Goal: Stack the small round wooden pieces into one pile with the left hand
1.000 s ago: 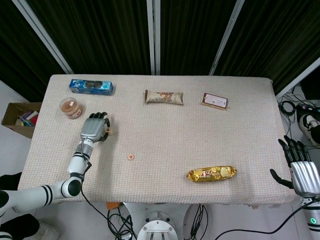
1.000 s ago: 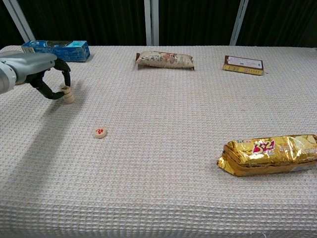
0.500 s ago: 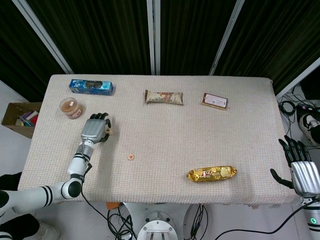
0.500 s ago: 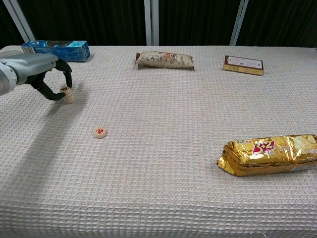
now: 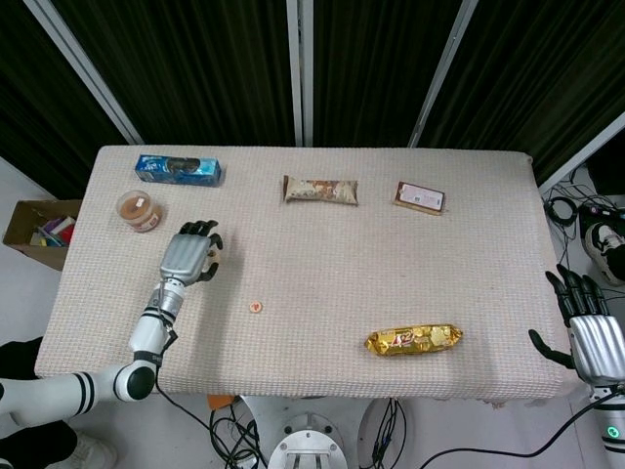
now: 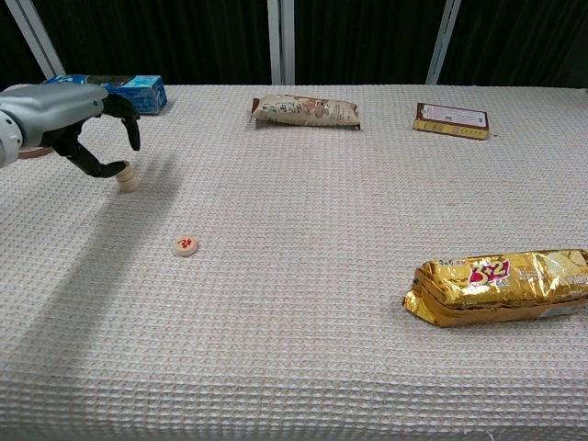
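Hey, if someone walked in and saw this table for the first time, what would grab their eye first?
Probably the shiny gold snack pack near the front right, the brightest thing on the cloth. Next, the left robot hand at the far left, fingers spread beside a short pile of wooden pieces. A lone piece with a red mark lies apart, nearer the front.

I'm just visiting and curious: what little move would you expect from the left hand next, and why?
Probably it will swing toward the lone small round wooden piece with red marking to pick it up. The left hand sits open beside the short pile of round wooden pieces, fingers spread and seemingly holding nothing, so that stray piece looks like the one left to stack.
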### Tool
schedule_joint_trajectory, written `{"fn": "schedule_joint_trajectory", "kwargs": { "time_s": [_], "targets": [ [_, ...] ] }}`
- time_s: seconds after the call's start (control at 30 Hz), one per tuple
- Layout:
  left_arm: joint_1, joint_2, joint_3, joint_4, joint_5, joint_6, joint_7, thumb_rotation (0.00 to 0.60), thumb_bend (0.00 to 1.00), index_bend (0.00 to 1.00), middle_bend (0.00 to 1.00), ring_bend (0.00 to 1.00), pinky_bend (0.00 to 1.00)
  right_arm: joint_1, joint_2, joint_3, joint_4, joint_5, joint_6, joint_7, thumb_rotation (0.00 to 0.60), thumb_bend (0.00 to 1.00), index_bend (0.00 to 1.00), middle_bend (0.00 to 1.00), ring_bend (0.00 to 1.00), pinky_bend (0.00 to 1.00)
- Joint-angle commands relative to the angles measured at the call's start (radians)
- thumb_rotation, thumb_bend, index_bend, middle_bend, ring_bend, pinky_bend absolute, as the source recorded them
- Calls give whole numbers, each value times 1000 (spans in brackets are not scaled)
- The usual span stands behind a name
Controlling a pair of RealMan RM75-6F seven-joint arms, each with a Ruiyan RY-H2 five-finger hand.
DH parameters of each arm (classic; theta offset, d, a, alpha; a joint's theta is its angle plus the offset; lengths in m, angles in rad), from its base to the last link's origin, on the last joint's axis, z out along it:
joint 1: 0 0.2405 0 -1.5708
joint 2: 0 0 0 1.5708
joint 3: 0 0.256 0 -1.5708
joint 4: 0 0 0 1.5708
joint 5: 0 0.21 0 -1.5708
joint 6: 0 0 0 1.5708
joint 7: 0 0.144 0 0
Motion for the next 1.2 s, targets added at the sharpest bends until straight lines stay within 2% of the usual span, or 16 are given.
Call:
{"fn": "schedule_joint_trajectory", "kwargs": {
  "time_s": [0.03, 0.13, 0.23, 0.43, 0.83, 1.2],
  "targets": [
    [45, 55, 65, -152, 164, 80, -16, 600, 361, 409, 121, 103, 145, 3, -3, 0, 1, -4, -1, 0, 600, 229, 0, 0, 0, 0],
    [54, 56, 99, -202, 228, 74, -26, 600, 354, 415, 121, 103, 145, 5, -8, -3, 3, -13, -1, -1, 600, 229, 0, 0, 0, 0],
    [53, 36, 126, -201, 259, 59, -6, 600, 349, 415, 121, 103, 145, 1, -8, -7, 4, -16, 4, 0, 600, 230, 0, 0, 0, 0],
    [54, -32, 143, -159, 249, 30, 28, 600, 327, 414, 121, 103, 145, -10, -8, -10, 9, -15, 17, 6, 600, 229, 0, 0, 0, 0],
    [45, -124, 119, -47, 173, -7, 86, 600, 328, 413, 121, 103, 145, -7, -14, -11, 12, -20, 15, 7, 600, 230, 0, 0, 0, 0],
    [45, -143, 111, -28, 166, -16, 90, 600, 351, 440, 121, 103, 145, -11, -13, -11, 14, -17, 17, 8, 600, 229, 0, 0, 0, 0]
  ]
}}
